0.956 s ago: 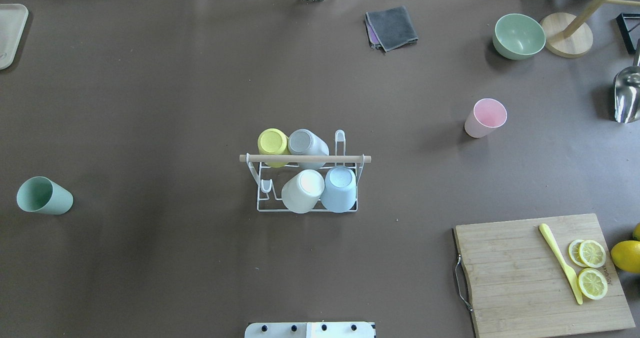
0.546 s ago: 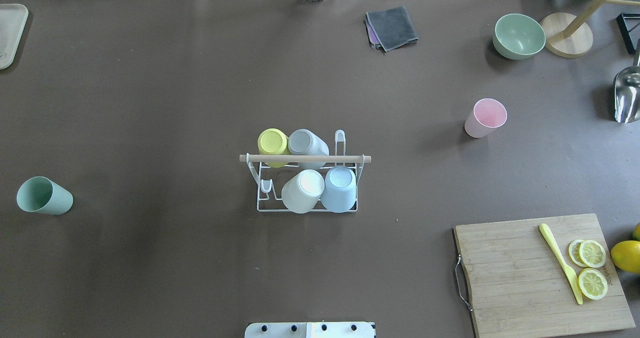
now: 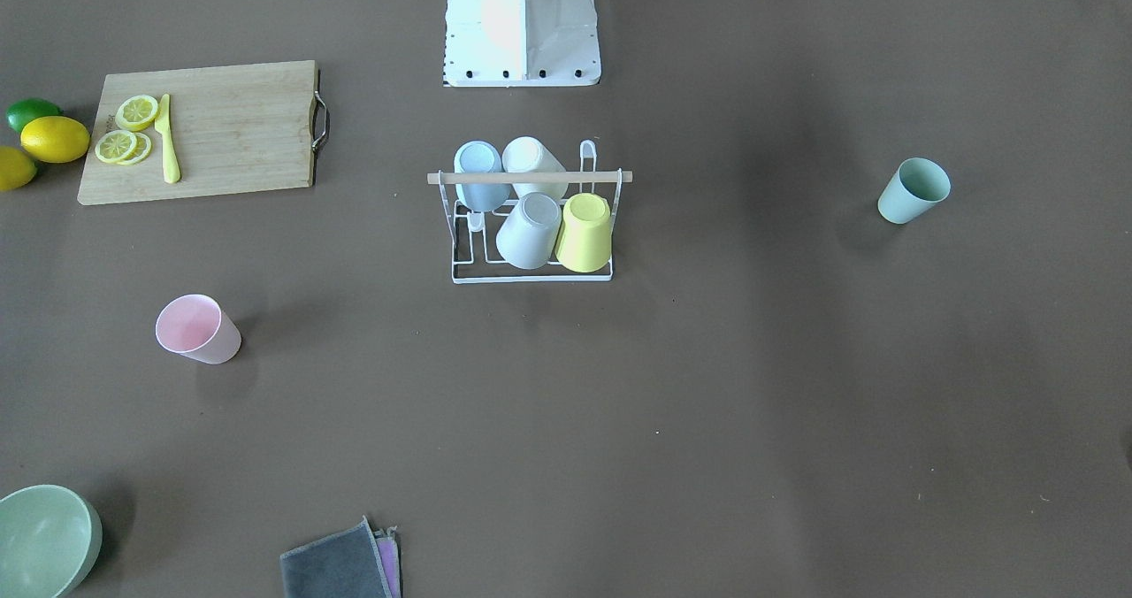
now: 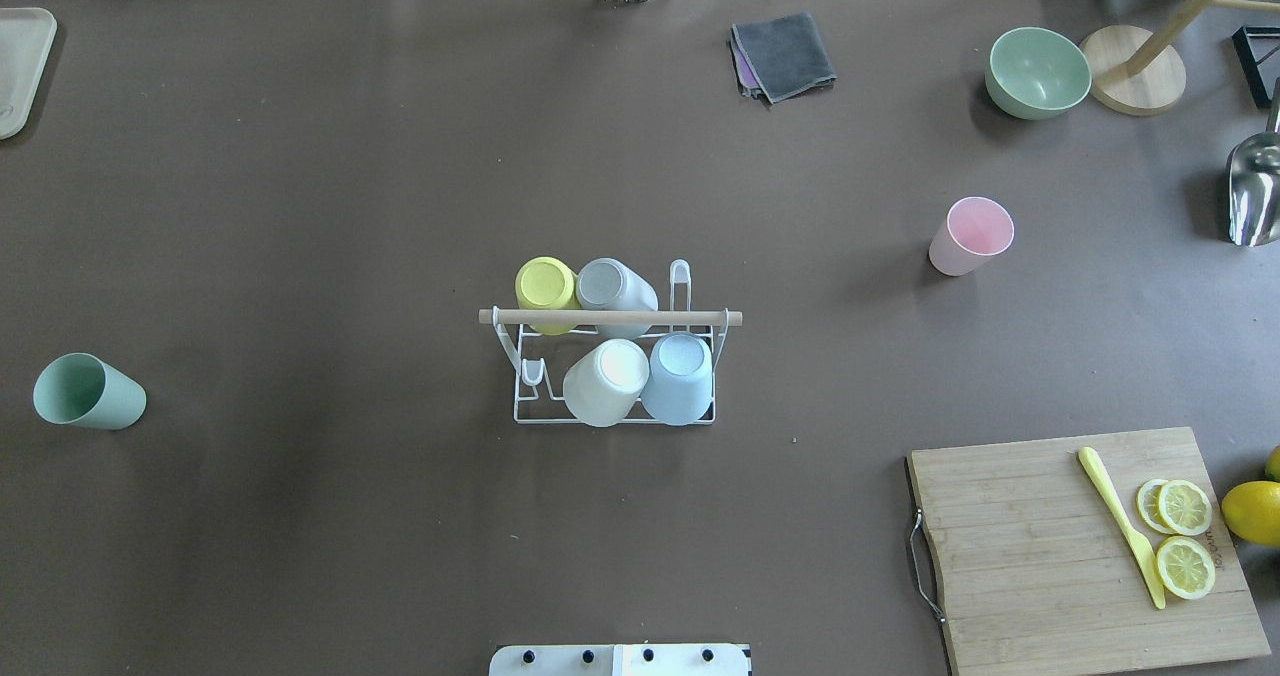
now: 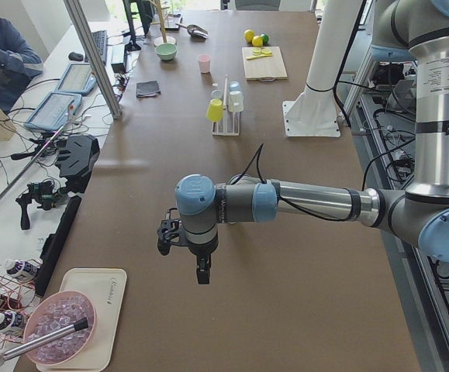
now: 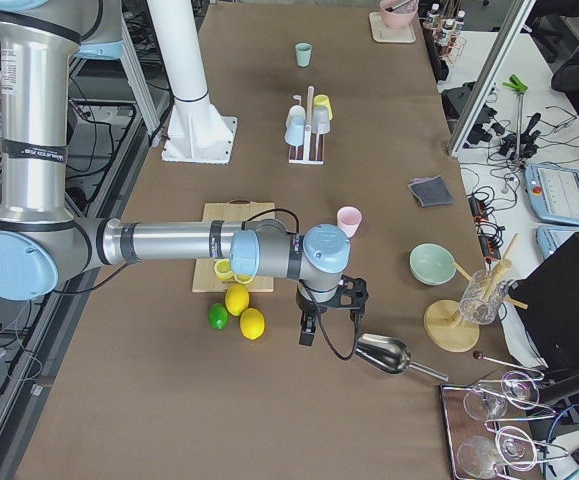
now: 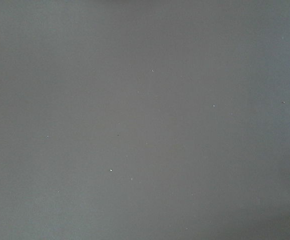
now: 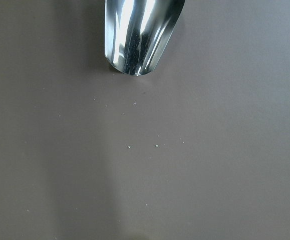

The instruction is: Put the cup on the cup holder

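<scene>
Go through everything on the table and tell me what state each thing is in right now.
Cup holder, upright, two pegs free.
Yellow cup, inverted on peg.
Grey cup, inverted on peg.
White cup, inverted on peg.
Blue cup, inverted on peg.
Pink cup, upright, empty, off the holder.
Green cup, upright, empty, off the holder.
Green bowl, upright, empty.
Cloth, folded.
Lemon slices, cut.
Metal scoop, lying down.

Cup holder (image 4: 610,317) separates left cup (image 4: 88,391) from right cup (image 4: 970,236).

We see a white cup holder (image 4: 610,317), its yellow cup (image 4: 545,286), grey cup (image 4: 612,291), white cup (image 4: 605,381), pale-blue cup (image 4: 680,376); brown table (image 4: 300,206).
</scene>
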`<state>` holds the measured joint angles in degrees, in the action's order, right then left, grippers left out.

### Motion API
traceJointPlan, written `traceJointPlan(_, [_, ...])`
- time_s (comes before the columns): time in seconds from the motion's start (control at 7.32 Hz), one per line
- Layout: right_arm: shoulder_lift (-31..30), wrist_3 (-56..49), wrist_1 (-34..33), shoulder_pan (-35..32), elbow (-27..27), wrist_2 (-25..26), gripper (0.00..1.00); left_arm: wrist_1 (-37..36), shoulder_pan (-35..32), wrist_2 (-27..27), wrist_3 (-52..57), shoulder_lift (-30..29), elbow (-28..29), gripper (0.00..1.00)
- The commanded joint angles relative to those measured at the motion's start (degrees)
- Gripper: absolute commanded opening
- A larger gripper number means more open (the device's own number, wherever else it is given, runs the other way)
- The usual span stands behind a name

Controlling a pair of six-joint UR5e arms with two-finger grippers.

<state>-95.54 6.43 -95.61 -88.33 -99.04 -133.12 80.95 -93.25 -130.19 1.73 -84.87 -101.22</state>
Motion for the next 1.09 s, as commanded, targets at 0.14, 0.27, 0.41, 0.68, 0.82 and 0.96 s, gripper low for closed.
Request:
traceJointPlan(0.14, [0.27, -0.45, 3.47, 0.00, -0.36, -0.21, 1.00, 0.09, 0.00, -0.06, -0.24, 0.06, 0.06, 0.98])
traceJointPlan(0.27, [0.27, -0.37, 5.41, 0.00, -0.28, -0.30, 1.00, 0.00, -0.09, -0.32, -0.15, 0.15, -0.03, 0.98])
traceJointPlan(0.41, [0.27, -0.36, 5.43, 0.43, -0.36, -0.47, 1.00, 0.00, -0.35, -3.63, -0.07, 1.28, -1.16, 0.98])
traceJointPlan(0.68, [0.53, -0.45, 10.06, 3.24, -0.63, -0.38, 1.00, 0.17, -0.09, -4.89, -0.59, 0.86, -1.69, 0.98])
traceJointPlan(0.82, [0.62, -0.02, 12.87, 4.82, -0.63, -0.38, 1.00, 0.26, 0.61, -6.37, -0.68, 0.16, -1.44, 0.97])
traceJointPlan(0.96, [0.88, -0.10, 13.42, 7.18, -0.45, -0.21, 1.00, 0.17, 2.96, -6.30, -0.59, -0.46, -1.26, 0.97])
